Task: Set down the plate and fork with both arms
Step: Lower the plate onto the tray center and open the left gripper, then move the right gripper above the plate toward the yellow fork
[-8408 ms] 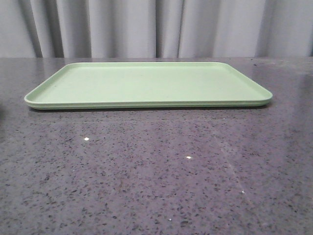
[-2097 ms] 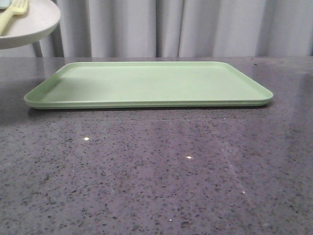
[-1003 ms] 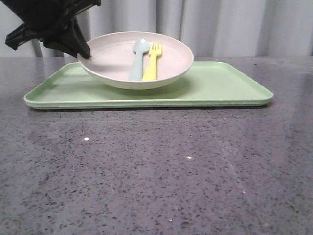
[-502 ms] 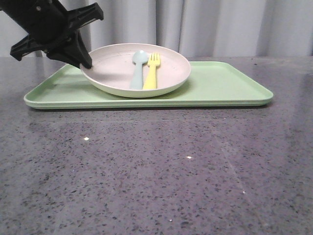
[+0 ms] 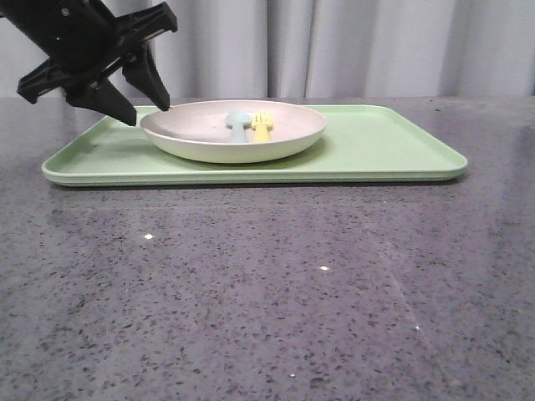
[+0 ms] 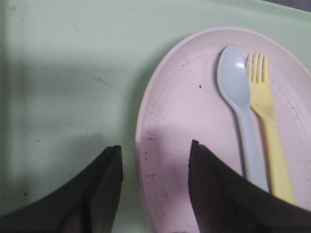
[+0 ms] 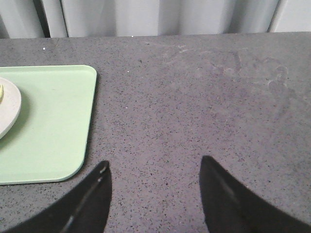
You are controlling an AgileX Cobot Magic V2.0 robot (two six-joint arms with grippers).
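The cream-white plate (image 5: 209, 147) lies flat on the left half of the light green tray (image 5: 384, 142). The yellow fork (image 5: 262, 127) lies inside it beside a pale blue spoon (image 5: 238, 124). My left gripper (image 5: 147, 114) is open at the plate's left rim. In the left wrist view its fingers straddle the rim of the plate (image 6: 180, 121), one over the tray (image 6: 58, 73), one over the plate, with gaps on both sides; the fork (image 6: 267, 111) and spoon (image 6: 238, 97) show there. My right gripper (image 7: 155, 161) is open and empty over bare table, right of the tray (image 7: 48, 126).
The dark speckled tabletop (image 5: 276, 292) stretches in front of the tray. A grey curtain (image 5: 376, 42) hangs behind the table. The plate's edge (image 7: 7, 109) shows at the side of the right wrist view.
The plate has come down from a tilt and now lies flat on the tray. My left gripper's jaws have opened off its rim.
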